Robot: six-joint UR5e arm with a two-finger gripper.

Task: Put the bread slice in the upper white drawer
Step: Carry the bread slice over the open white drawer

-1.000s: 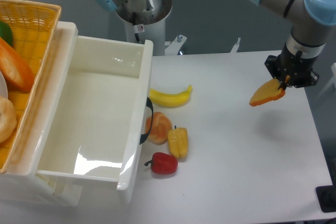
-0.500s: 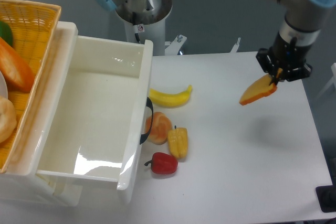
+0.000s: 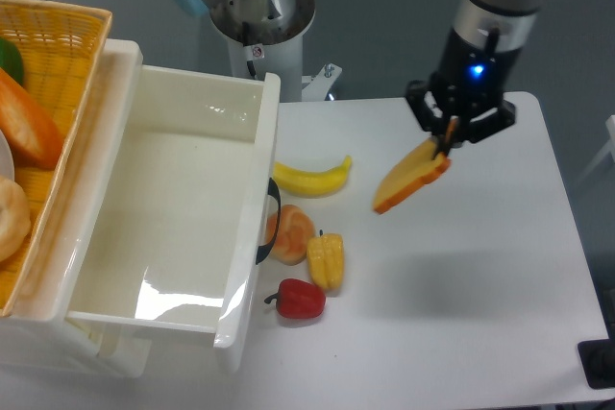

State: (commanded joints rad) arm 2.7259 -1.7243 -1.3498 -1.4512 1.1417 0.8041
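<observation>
— Gripper (image 3: 448,136)?
— Pinched on the bread slice (image 3: 411,176) at its upper end; hanging tilted below the fingers, lower end down-left, lifted clear of the worktop (image 3: 461,295), faint shadow underneath.

— Whereabouts over the worktop?
— Right of the middle, a little right of the banana (image 3: 311,178), well apart from the upper white drawer (image 3: 163,208).

— And the drawer?
— Pulled out at the left, open top, nothing visible inside — glossy floor with glare near the front. Dark loop handle (image 3: 268,228) on the wall facing the food.

— Near that handle?
— Orange-tan bun (image 3: 289,233) just beside it, touching or nearly so; hard to tell. Yellow pepper (image 3: 326,260) right against the bun. Red pepper (image 3: 298,300) below, close to the yellow one. Banana above the bun, curved, lying flat.

— Far left?
— Wicker basket (image 3: 67,45) on top behind the drawer, cut off by the edge; an orange piece and a pale round piece inside, only partly seen.

— Behind?
— Grey arm base (image 3: 259,16) at the worktop's far edge.
</observation>
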